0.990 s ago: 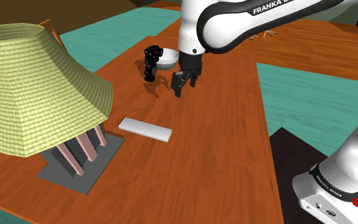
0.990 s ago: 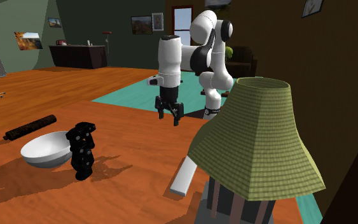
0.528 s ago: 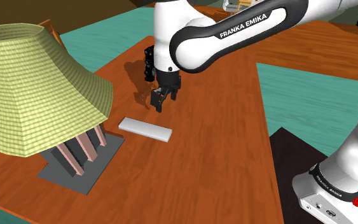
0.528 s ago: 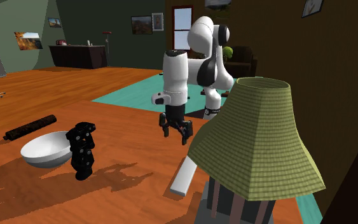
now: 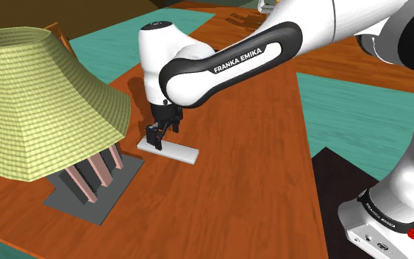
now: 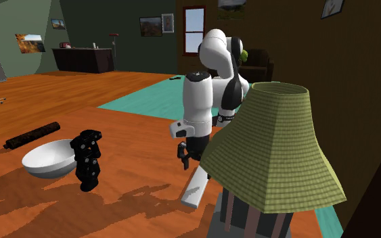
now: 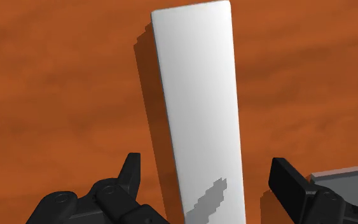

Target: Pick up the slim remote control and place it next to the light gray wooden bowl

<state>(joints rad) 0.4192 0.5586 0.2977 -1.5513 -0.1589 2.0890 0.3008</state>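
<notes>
The black two-finger hand (image 5: 156, 137), released, is straddling the slim white remote control (image 7: 196, 95); the grasp step is likely calling for lowering, then clenching.

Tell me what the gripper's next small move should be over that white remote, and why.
Probably a short, straight descent. The gripper is open and sits over one end of the remote, which lies flat on the table. Its fingers stand apart on either side of the remote without touching it. Lowering them alongside the remote's edges should set up the closing grasp.
</notes>
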